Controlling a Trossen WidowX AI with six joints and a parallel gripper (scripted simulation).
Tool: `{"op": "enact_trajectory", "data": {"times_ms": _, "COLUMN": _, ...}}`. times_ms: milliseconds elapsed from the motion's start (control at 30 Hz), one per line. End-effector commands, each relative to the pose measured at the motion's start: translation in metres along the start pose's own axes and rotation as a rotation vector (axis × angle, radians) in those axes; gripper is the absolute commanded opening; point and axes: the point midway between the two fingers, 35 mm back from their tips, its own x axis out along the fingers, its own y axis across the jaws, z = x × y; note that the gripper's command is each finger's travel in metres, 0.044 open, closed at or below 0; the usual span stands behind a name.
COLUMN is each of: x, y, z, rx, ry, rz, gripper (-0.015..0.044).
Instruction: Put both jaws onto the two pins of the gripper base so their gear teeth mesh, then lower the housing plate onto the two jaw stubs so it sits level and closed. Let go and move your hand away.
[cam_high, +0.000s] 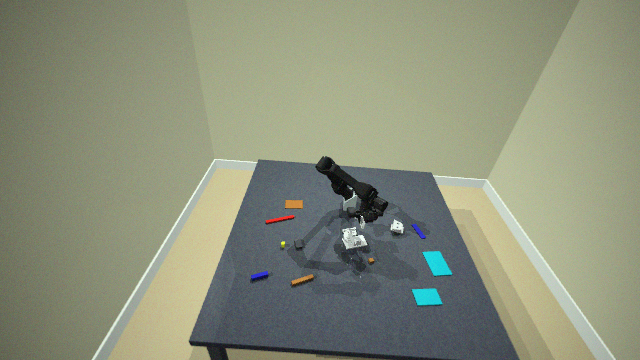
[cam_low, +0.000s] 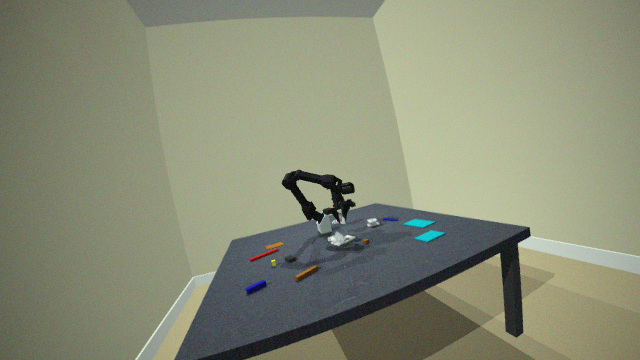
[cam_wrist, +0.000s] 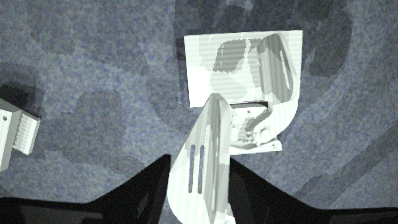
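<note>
Gripper base (cam_high: 356, 244) (cam_low: 345, 242) (cam_wrist: 200, 55) sits midway between the left and right edges of the worktop (cam_high: 350, 320) (cam_low: 225, 320) (cam_wrist: 100, 140); above its far-edge side, a slotted white piece (cam_high: 362, 222) (cam_low: 342, 218) (cam_wrist: 212, 150), probably light, stiff and slippery, is gripped by the jaws, its flat flanks seeming the best hold. Its lower end is cut off, the base's pins are partly hidden, and the white part (cam_high: 397, 227) (cam_low: 373, 223) (cam_wrist: 6, 135) toward the right edge cannot be identified.
</note>
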Motion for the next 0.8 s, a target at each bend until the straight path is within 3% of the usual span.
{"op": "enact_trajectory", "data": {"times_ms": 0, "x": 0.001, "y": -0.004, "z": 0.012, "rx": -0.005, "ry": 0.000, "rz": -0.006, "gripper": 0.0134}}
{"op": "enact_trajectory", "data": {"times_ms": 367, "x": 0.002, "y": -0.018, "z": 0.042, "rx": -0.003, "ry": 0.000, "rz": -0.010, "gripper": 0.0134}}
{"op": "enact_trajectory", "data": {"times_ms": 767, "x": 0.002, "y": -0.018, "z": 0.043, "rx": -0.003, "ry": 0.000, "rz": -0.011, "gripper": 0.0134}}
